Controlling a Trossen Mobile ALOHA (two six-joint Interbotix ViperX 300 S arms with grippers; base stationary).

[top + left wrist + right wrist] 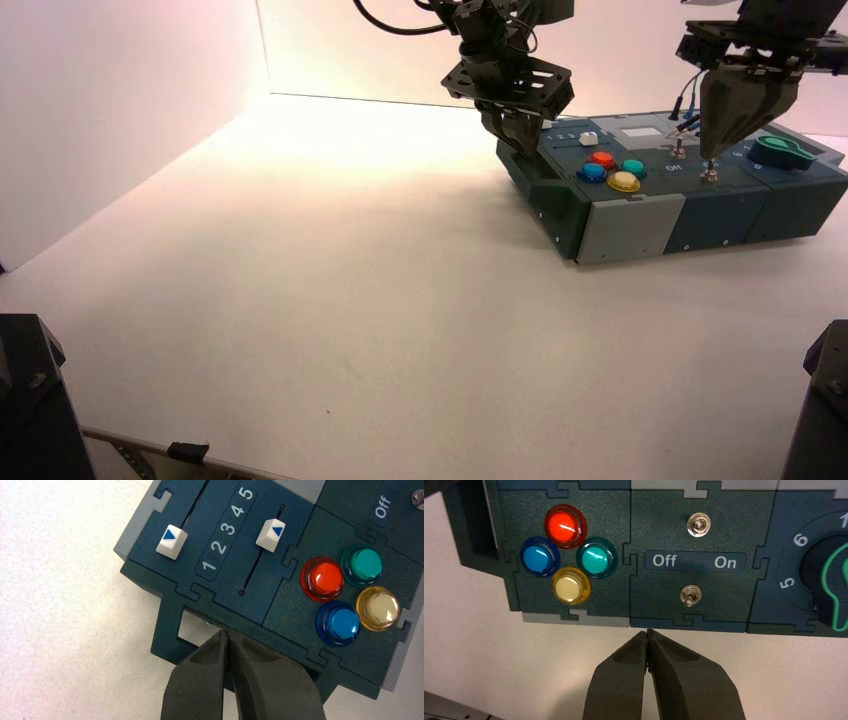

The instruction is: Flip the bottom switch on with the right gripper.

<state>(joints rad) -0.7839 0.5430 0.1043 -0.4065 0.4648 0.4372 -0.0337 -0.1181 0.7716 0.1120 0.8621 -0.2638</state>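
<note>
The left gripper (522, 135), fingers pressed together, is held at the box's (640, 220) left edge. The bottom switch (690, 596) is seen below the Off/On label, the right gripper (712, 155) poised above, fingers closed.

The green knob (831, 592) is cut off at the picture's edge in the right wrist view, well off to one side of the right gripper (646, 634) (only numerals 5 and 6 read whole)
</note>
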